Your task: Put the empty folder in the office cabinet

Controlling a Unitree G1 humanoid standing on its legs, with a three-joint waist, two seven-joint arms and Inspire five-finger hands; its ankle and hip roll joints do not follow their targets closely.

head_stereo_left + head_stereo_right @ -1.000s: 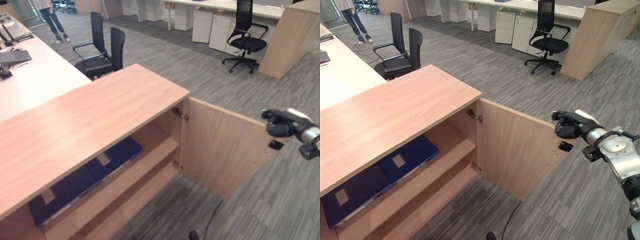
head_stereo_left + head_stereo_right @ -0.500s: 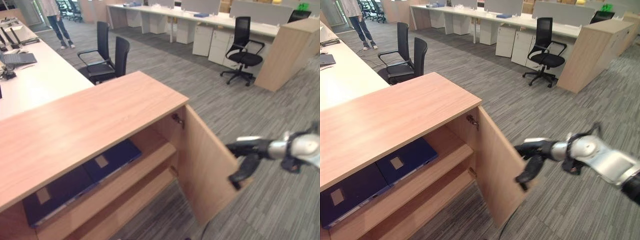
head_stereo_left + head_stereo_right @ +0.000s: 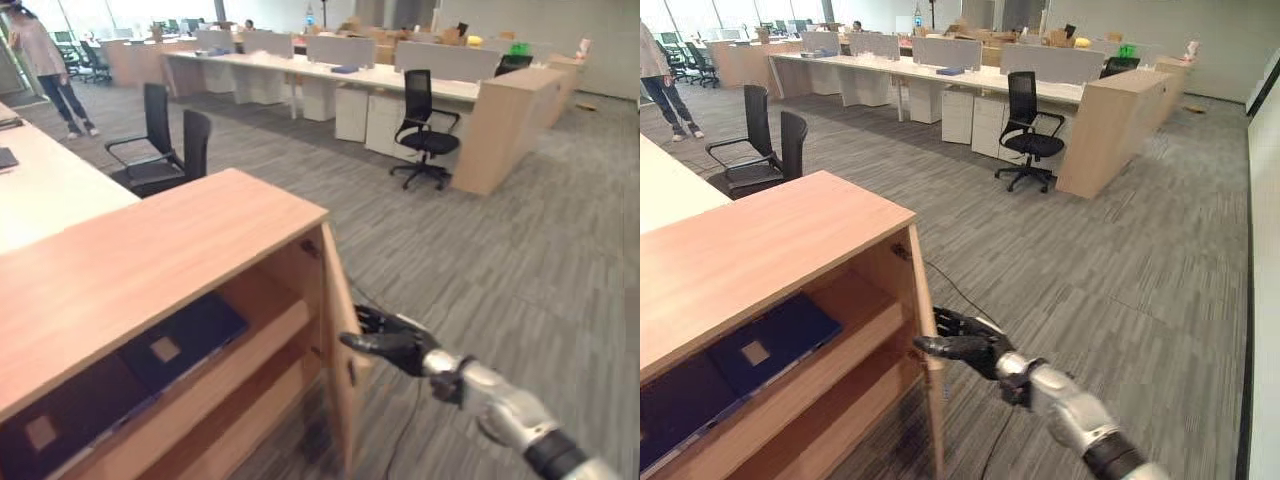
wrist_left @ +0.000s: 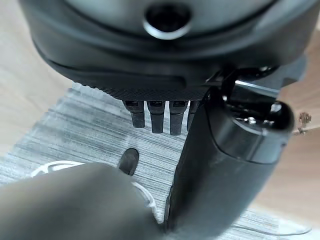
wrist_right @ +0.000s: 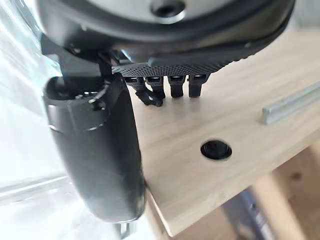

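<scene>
Two dark blue folders (image 3: 185, 338) lie flat on the upper shelf of the light wood office cabinet (image 3: 150, 260), one further left (image 3: 45, 428). The cabinet door (image 3: 338, 350) stands half swung, seen almost edge-on. My right hand (image 3: 392, 343) is open, its straight fingers (image 5: 172, 85) pressed against the door's outer face (image 5: 220, 115) near a black keyhole (image 5: 216, 149) and a metal handle (image 5: 290, 102). My left hand (image 4: 165, 60) hangs open over grey carpet, holding nothing.
Two black chairs (image 3: 165, 150) stand behind the cabinet beside a white desk (image 3: 50, 190). A swivel chair (image 3: 425, 125) and a wooden partition (image 3: 505, 125) stand far back. A person (image 3: 40, 65) stands at the far left. Carpet stretches to the right.
The door has swung from wide open to nearly edge-on, with my right hand moving left against it. The camera has shifted too.
</scene>
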